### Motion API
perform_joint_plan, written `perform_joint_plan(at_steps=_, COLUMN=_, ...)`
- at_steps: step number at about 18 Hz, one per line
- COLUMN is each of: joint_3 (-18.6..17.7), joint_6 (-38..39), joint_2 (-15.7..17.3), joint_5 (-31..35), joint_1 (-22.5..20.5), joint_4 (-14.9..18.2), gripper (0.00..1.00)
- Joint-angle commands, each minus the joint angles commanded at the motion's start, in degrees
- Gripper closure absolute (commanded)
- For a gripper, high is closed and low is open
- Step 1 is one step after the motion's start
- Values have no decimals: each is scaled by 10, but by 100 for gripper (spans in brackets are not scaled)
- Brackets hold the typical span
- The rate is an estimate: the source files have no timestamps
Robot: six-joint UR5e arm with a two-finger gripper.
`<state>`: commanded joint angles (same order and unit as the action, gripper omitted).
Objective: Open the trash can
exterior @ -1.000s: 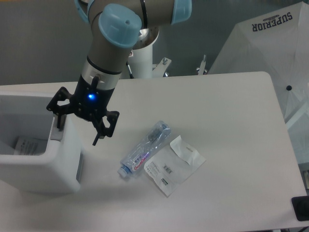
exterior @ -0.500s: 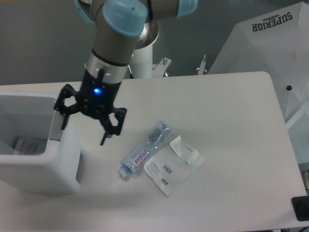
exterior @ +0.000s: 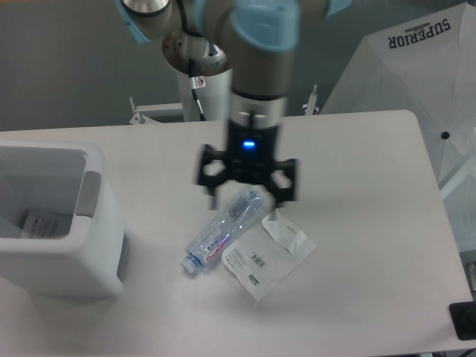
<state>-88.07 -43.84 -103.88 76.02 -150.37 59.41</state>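
The trash can (exterior: 71, 256) is a large boxy white bin at the table's left edge. Its top stands open and a paper label shows inside; no flat lid is in view. A grey tab (exterior: 89, 195) sits on its right rim. My gripper (exterior: 249, 195) is open and empty, fingers spread wide. It hangs over the middle of the table, right above a clear plastic bottle (exterior: 222, 232), well to the right of the bin. The frame is motion-blurred around the gripper.
A white plastic pouch (exterior: 266, 253) lies right of the bottle. A white umbrella-like cover (exterior: 416, 74) marked SUPERIOR stands off the table's right rear corner. A dark object (exterior: 464, 320) sits at the bottom right edge.
My gripper has swung away from the trash can's right rim to the right, over the bottle. It stays open. The bin, bottle and pouch have not moved.
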Motion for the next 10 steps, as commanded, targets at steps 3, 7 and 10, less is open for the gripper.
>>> perform_joint_plan(at_steps=3, joint_3=1, joint_6=-96, joint_2=-36, joint_5=22, joint_1=-13, joint_4=-2, gripper=0)
perform_joint_plan(at_steps=7, joint_3=4, joint_6=-244, joint_2=-62, joint_5=64, joint_1=-41, joint_4=-1, gripper=0)
perform_joint_plan(at_steps=10, joint_3=0, joint_6=-289, joint_2=-76, joint_5=109, joint_1=-51, joint_4=-1, gripper=0)
